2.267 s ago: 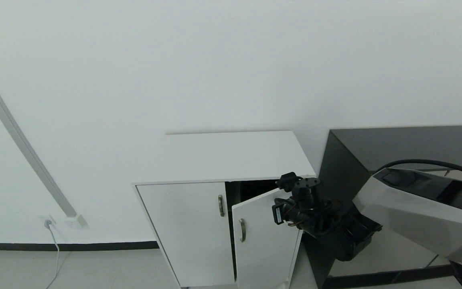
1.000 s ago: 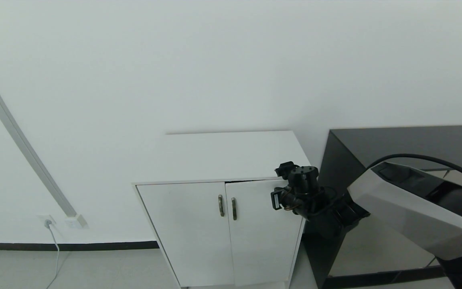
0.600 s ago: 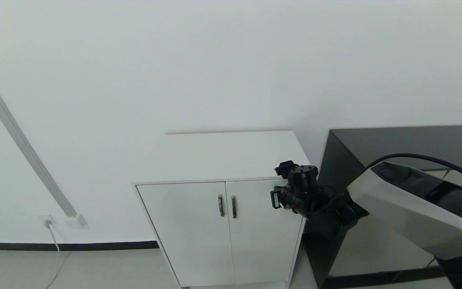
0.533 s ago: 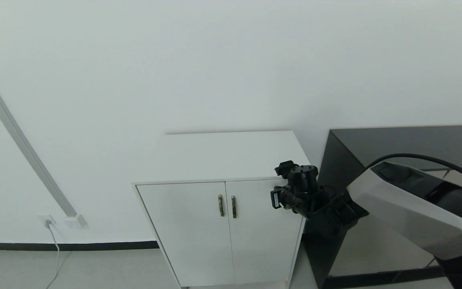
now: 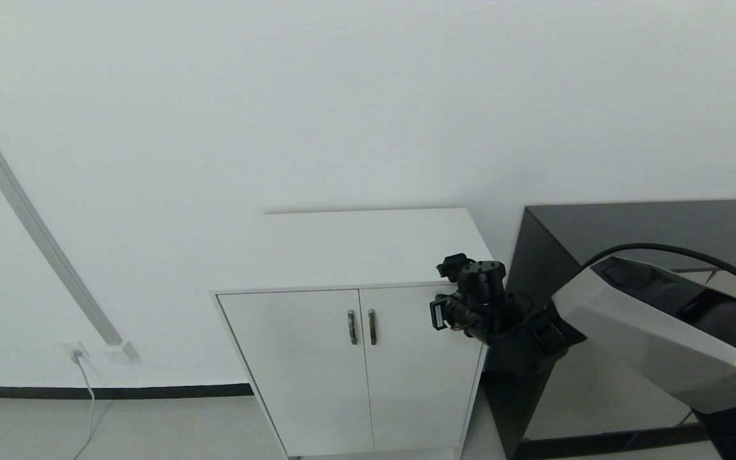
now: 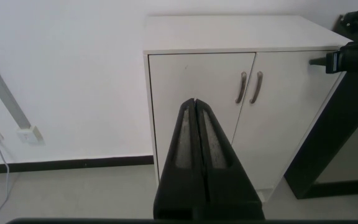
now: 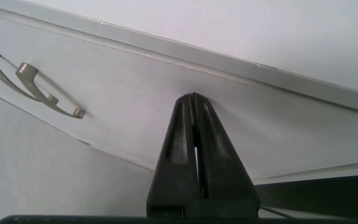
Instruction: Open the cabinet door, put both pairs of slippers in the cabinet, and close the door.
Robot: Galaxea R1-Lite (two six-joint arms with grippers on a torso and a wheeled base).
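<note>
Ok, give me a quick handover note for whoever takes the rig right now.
Left claw: shut, empty, held back from the white two-door cabinet, facing it.
Right claw: shut, empty, tip at the right door near its top edge.
Done: both doors are shut.
Slippers: hidden if inside; cannot confirm.
Left: confirm the slippers are in, then back the right claw off.
</note>
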